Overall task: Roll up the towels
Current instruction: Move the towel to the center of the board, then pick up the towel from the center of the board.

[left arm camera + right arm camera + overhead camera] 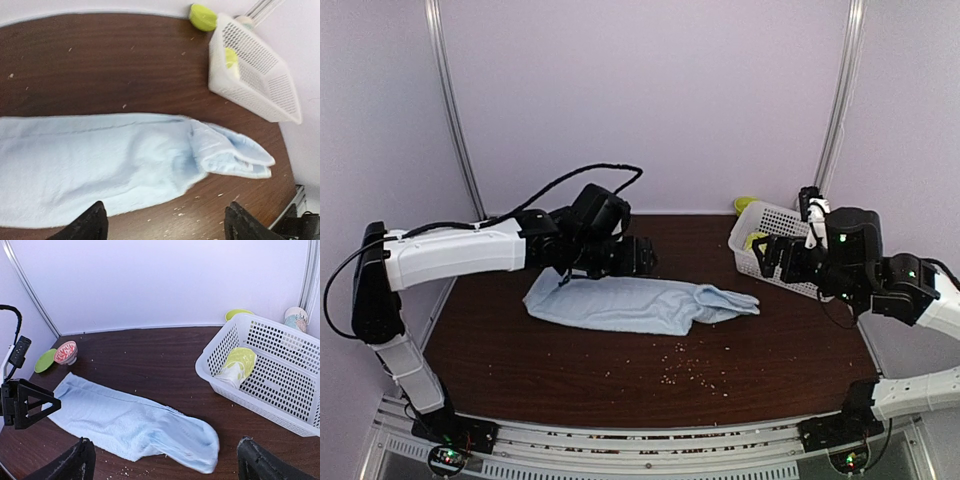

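The pale blue towel [640, 303] lies flat and stretched left to right on the dark wooden table, with its right end folded over itself [227, 155]. My left gripper [642, 256] hovers open and empty above the middle of the towel's length; in the left wrist view [167, 227] its fingers straddle the towel's near edge. The lime-green and cream towel [236, 365] lies rolled inside the white basket [215, 355]. My right gripper [768, 260] hangs open and empty in front of the basket, above and right of the blue towel [135, 422].
The white perforated basket [770, 210] stands at the back right, with a lime bowl [202, 17] and a patterned cup [296, 318] behind it. A red-and-white bowl [65, 352] and a green plate [45, 360] sit at the back left. Crumbs [685, 370] dot the table's front.
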Controlling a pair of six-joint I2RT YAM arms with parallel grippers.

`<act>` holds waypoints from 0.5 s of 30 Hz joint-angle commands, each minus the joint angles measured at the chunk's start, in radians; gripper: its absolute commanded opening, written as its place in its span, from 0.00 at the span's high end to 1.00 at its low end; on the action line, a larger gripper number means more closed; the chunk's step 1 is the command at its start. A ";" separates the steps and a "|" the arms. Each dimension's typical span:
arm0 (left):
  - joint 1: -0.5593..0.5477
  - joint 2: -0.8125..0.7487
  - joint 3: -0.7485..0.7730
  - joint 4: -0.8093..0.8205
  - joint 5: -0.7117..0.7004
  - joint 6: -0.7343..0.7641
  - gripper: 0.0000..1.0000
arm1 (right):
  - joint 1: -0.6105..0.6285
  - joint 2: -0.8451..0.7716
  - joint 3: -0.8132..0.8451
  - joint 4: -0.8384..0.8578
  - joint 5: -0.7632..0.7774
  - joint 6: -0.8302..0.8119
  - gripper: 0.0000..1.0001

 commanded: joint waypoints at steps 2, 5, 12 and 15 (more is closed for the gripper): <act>0.049 -0.099 -0.160 -0.047 -0.014 -0.034 0.07 | -0.005 0.065 -0.058 -0.025 -0.072 -0.007 0.02; 0.051 -0.168 -0.242 -0.061 -0.062 -0.029 0.06 | -0.006 0.135 -0.074 -0.022 -0.086 -0.004 0.04; 0.127 -0.274 -0.405 -0.101 -0.116 -0.030 0.14 | -0.135 0.277 -0.140 0.007 -0.214 0.077 0.24; 0.212 -0.339 -0.484 -0.091 -0.090 -0.035 0.15 | -0.151 0.333 -0.169 0.050 -0.235 0.067 0.31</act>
